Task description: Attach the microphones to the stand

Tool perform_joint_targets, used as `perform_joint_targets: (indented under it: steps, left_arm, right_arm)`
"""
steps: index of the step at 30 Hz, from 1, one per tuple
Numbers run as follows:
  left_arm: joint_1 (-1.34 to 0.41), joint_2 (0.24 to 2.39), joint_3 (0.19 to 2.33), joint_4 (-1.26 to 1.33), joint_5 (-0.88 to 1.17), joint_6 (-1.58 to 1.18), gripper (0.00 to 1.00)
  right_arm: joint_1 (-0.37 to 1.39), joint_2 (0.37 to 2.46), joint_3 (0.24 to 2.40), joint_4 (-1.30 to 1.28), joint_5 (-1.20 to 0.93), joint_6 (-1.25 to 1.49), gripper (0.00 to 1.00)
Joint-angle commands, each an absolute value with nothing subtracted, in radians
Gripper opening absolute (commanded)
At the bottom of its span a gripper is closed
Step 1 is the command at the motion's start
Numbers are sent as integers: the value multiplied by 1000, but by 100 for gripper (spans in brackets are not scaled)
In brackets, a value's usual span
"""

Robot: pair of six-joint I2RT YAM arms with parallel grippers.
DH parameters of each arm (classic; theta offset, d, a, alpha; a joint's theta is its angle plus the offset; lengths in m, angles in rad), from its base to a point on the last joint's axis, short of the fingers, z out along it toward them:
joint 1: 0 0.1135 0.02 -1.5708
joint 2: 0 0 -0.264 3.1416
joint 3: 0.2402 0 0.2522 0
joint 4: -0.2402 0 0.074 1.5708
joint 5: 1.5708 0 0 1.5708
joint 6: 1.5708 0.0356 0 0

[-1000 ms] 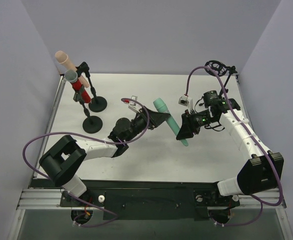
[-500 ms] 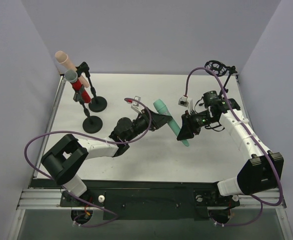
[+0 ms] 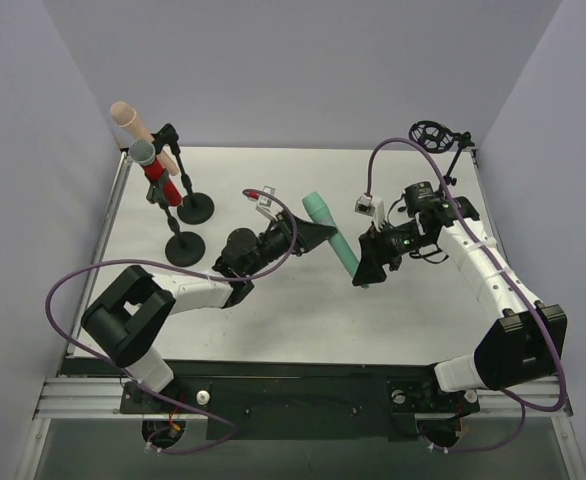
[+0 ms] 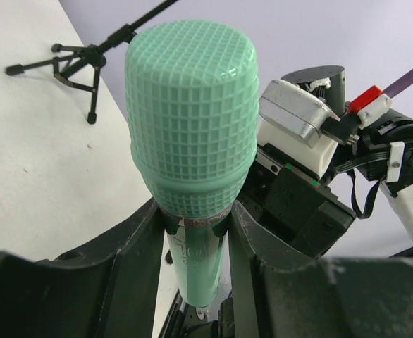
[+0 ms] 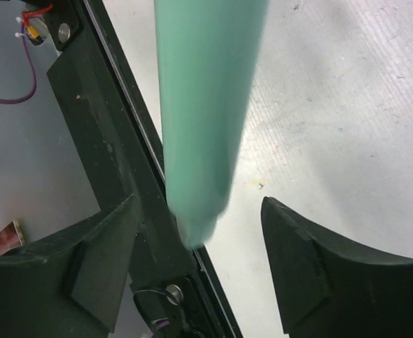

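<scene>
The teal-green microphone (image 3: 333, 236) hangs slanted above the table's middle, head up. My left gripper (image 3: 323, 237) is shut on its neck just below the mesh head (image 4: 191, 120), both fingers pressed on the handle. My right gripper (image 3: 361, 266) stands open around the handle's tail (image 5: 201, 105), with a gap to the right finger (image 5: 298, 260). The peach-pink microphone (image 3: 130, 119) and the red microphone (image 3: 154, 172) sit clipped in two black stands (image 3: 185, 248) at the back left.
A third black stand (image 3: 435, 134) with a bare clip stands at the back right corner; in the left wrist view its tripod legs (image 4: 87, 60) show. Purple cables loop over both arms. Grey walls close in the white table (image 3: 293, 320) on three sides.
My right gripper has opened and let go of the teal handle. My left gripper has closed on the microphone's neck. The microphone has shifted slightly left.
</scene>
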State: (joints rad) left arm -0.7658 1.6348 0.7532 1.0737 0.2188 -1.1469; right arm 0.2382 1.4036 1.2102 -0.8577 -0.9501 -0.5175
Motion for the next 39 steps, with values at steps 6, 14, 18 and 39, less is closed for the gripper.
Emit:
perform_joint_targets:
  steps: [6, 14, 18, 39]
  left_arm:
    - [-585, 1295, 730, 861, 406, -935, 0]
    - [-508, 981, 908, 37, 508, -228, 0]
    - [-511, 858, 792, 56, 423, -161, 0]
    - [-502, 776, 707, 80, 400, -109, 0]
  right_arm:
    - [-79, 1373, 1451, -946, -868, -517, 79]
    - [-304, 1399, 1603, -825, -729, -469, 97]
    - [-305, 1425, 1606, -691, -547, -358, 98]
    - [-227, 1655, 1442, 38, -416, -236, 82]
